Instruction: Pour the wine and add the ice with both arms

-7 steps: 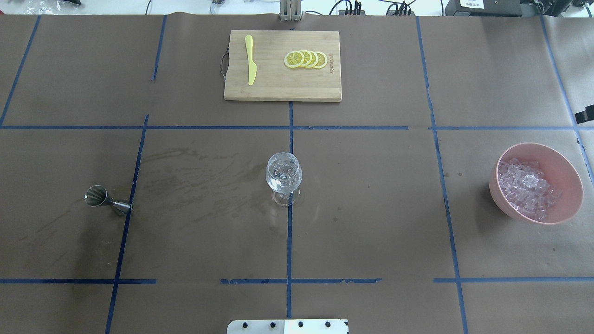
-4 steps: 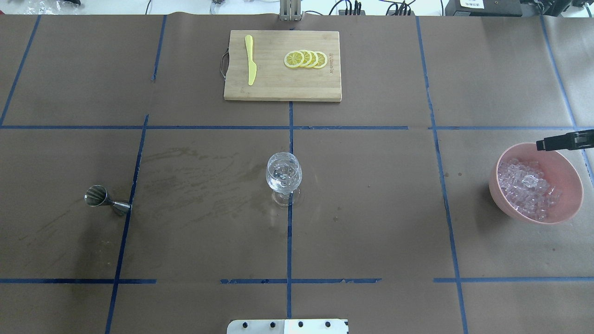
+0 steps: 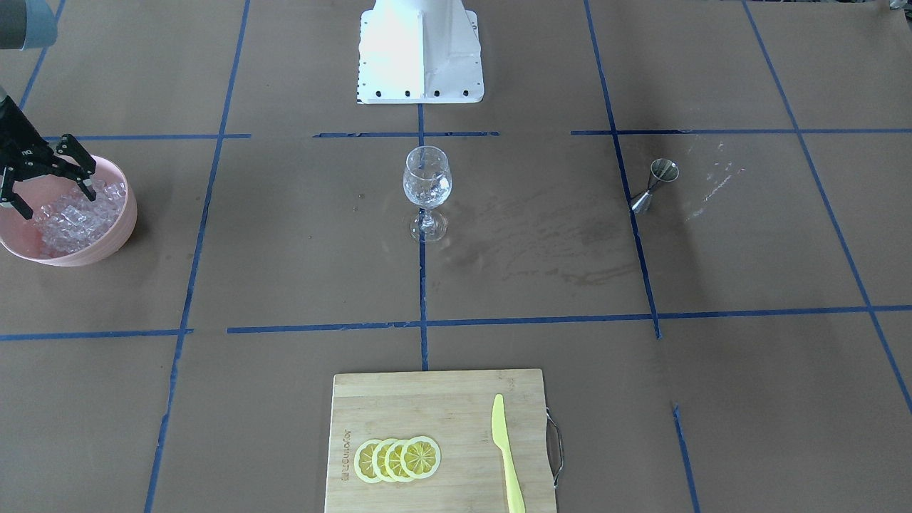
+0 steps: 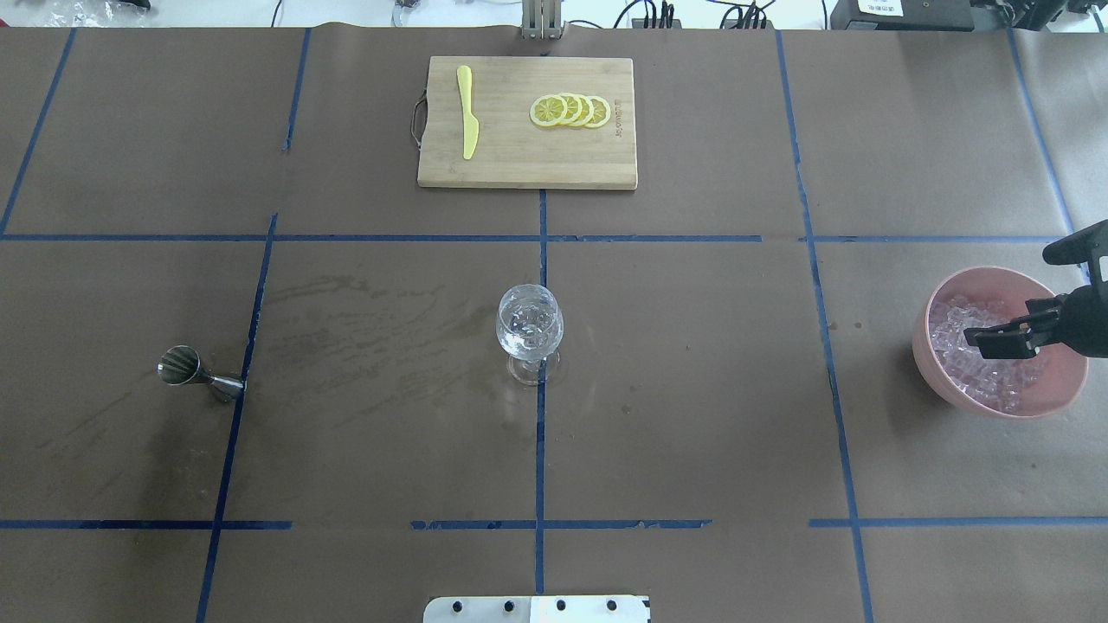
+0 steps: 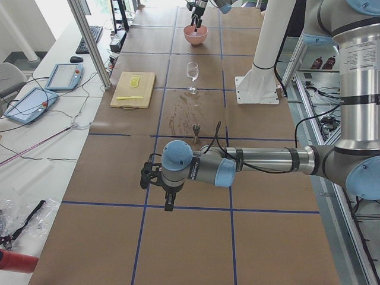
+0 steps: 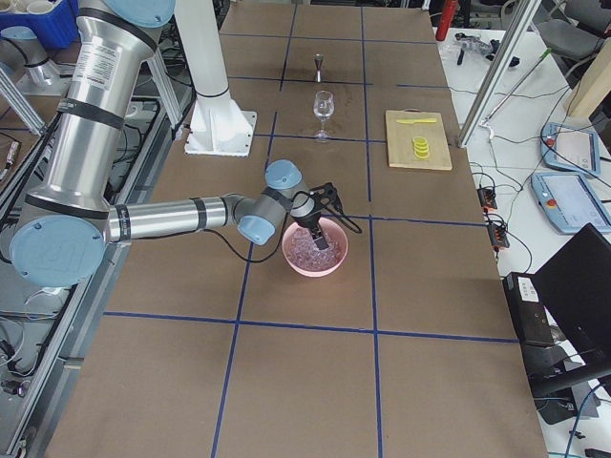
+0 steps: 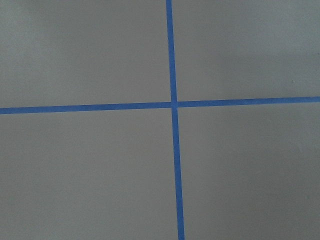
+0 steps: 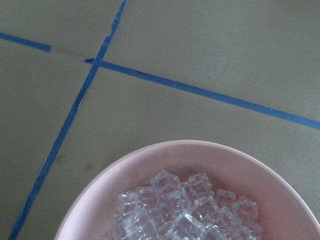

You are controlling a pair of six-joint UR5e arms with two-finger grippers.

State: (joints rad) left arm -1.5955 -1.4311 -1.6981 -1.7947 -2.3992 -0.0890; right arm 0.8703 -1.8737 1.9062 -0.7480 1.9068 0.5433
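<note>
The ice [image 4: 982, 374] is a heap of clear cubes in a pink bowl [image 4: 1066, 381] at the table's right. It also shows in the right wrist view [image 8: 185, 210] and the front view [image 3: 71, 214]. My right gripper [image 3: 53, 198] is open, with its fingers spread just over the ice, and it reaches in from the right in the overhead view [image 4: 995, 339]. A clear stemmed glass [image 4: 529, 324] stands upright at the table's centre with clear cubes inside. My left gripper [image 5: 169, 205] hangs over bare table far to the left; I cannot tell if it is open.
A steel jigger [image 4: 186, 368] stands at the left. A wooden cutting board [image 4: 519, 164] at the far side carries lemon slices [image 4: 571, 111] and a yellow knife [image 4: 468, 112]. The white pedestal [image 3: 420, 64] stands at the near edge.
My right gripper came in from the right edge and moved from the bowl's far rim to over the ice. Nothing else moved.
</note>
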